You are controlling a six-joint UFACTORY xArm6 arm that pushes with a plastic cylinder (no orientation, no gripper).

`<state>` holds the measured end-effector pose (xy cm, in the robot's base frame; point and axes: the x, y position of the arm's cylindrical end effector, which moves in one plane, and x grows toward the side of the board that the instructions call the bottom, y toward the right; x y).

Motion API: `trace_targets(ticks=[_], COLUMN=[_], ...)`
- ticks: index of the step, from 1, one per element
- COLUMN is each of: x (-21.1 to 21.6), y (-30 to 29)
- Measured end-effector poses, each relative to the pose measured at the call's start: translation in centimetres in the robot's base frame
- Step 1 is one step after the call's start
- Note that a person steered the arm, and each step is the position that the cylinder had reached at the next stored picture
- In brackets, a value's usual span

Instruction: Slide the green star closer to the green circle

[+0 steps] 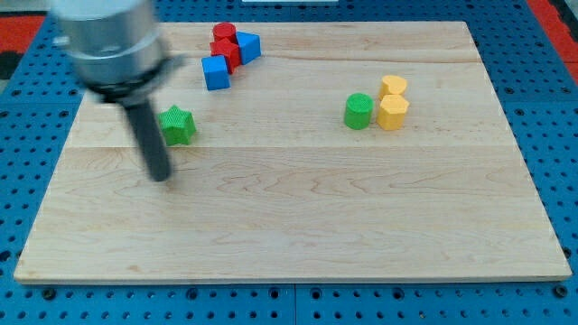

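Camera view, one frame. Wooden surface [298,217] on a blue pegboard w/ holes [551,117].

No pincer on this arm, so nothing open, closed or held; it ends in a dark rod. My tip [162,177] sits on the surface at the view's left, just below and slightly left of the green star [177,125]. Rod runs up past the star's left edge; can't tell if it touches, looks v. close. Top of the rod goes into a blurred grey cylinder housing [107,41] at the view's top left.

Green star: left part of the surface, upper half, alone. Green circle [358,111]: right of centre, at approx the same height in the view, well apart from the star w/ bare wood between them.

Right beside the green circle, on its right: yellow block [393,112], hexagon-ish, and a 2nd yellow block [393,87] just above it, shape unclear, poss. a heart. The two yellows touch or nearly so.

Top of the view, left of centre, a cluster: red cylinder [224,33], red block [225,52] below it (shape hard to make out), blue block [248,46] to their right, prob. a triangle, and blue cube [216,72] lower left. All packed close together, above and right of the star.
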<state>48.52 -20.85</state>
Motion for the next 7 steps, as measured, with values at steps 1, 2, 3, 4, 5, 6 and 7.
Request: trace_targets(ticks=[1,2,3,4,5,6,7], x=[-3.0,-5.9,-7.5,-9.5,-9.9,-10.2,-9.7], y=[-3.5,0.0,4.6,8.1,10.9,14.2,14.7])
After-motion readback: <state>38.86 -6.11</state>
